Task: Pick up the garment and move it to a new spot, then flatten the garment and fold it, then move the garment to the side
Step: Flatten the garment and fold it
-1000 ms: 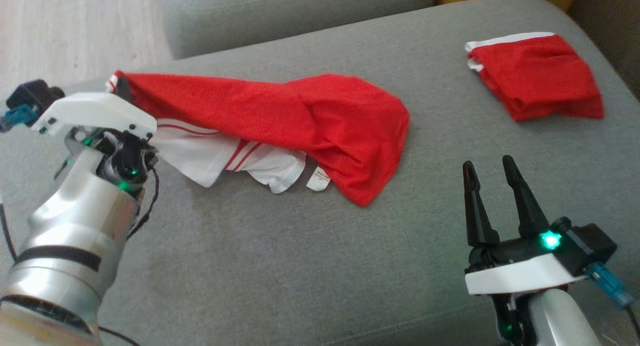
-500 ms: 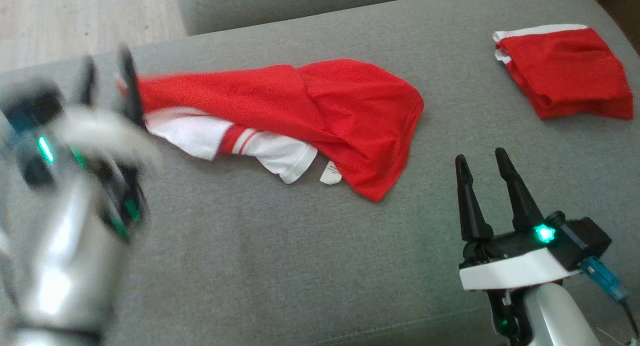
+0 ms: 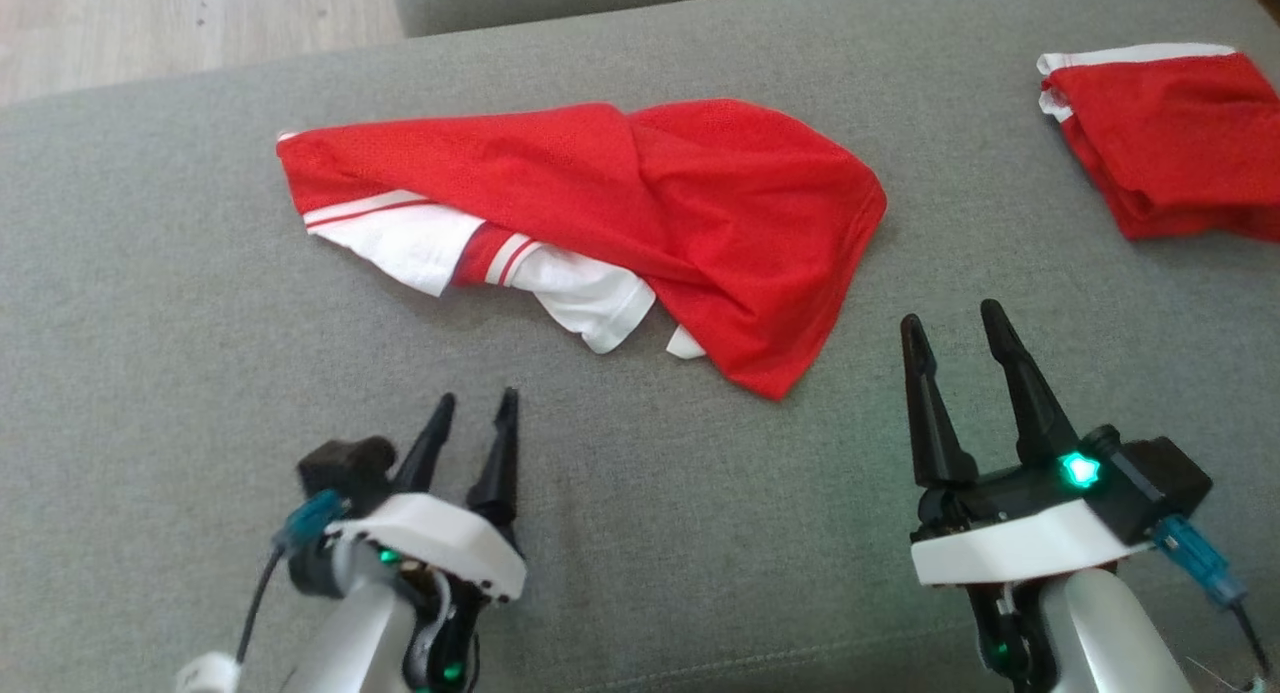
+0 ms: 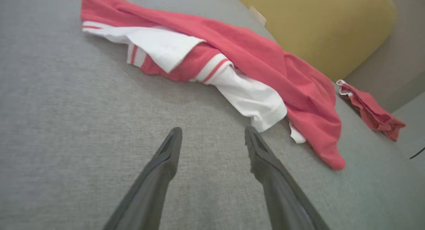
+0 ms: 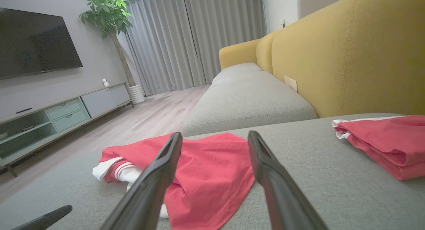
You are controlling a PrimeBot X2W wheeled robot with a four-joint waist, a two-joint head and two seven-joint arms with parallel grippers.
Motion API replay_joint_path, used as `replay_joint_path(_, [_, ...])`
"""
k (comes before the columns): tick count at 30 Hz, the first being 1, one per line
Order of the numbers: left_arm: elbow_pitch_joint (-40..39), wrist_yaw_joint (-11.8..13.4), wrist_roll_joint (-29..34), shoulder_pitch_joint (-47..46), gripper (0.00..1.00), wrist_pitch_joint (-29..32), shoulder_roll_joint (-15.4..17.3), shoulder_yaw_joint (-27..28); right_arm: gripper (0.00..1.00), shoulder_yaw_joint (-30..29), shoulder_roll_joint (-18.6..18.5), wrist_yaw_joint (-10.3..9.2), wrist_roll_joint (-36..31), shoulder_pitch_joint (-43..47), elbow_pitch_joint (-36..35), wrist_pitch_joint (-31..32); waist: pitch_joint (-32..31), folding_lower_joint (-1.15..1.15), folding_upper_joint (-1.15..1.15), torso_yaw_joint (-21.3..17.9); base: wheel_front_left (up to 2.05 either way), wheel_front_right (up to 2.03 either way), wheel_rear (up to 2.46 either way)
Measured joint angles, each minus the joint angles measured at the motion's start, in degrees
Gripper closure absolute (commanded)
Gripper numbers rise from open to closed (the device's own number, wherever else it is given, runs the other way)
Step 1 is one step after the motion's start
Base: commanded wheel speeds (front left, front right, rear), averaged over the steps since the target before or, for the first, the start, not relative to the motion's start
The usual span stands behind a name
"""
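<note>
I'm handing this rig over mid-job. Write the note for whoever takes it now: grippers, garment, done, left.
Left gripper: open, empty, over the grey cushion, short of the garment.
Right gripper: open, empty, near the garment's red corner.
Garment: loose on the cushion, bunched, red over white, held by nothing.
Folded red piece lies at far right.
Done: at most the first placing.
To do: flatten, fold, move aside.
</note>
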Motion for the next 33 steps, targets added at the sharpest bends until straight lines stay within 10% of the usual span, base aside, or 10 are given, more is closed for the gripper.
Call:
replay_joint_path(6, [6.0,1.3,-4.4,-6.9,0.0,0.0,-0.3,-6.8,0.0,0.7,0.0,0.0,-0.2,-1.4,0.2,0.0,1.5,0.0,0.0,-1.6,0.0,0.0,0.0])
replay_joint_path(16, [9.6,9.7,0.8,-13.6,0.0,0.0,-0.5,4.5,0.0,0.1,0.0,0.0,-0.5,-2.3,0.1,0.0,4.1,0.0,0.0,-3.2,0.0,0.0,0.0])
replay_joint_path(25, [12.3,5.9,0.4,-14.7,0.0,0.0,-0.7,8.5,0.0,0.0,0.0,0.0,-0.5,-2.4,0.0,0.0,5.2,0.0,0.0,-2.9,0.0,0.0,0.0])
replay_joint_path(33, [11.7,0.6,-12.1,-15.7,0.0,0.0,-0.8,11.4,0.0,0.2,0.0,0.0,-1.0,-3.6,-0.1,0.0,5.8,0.0,0.0,-2.7,0.0,0.0,0.0])
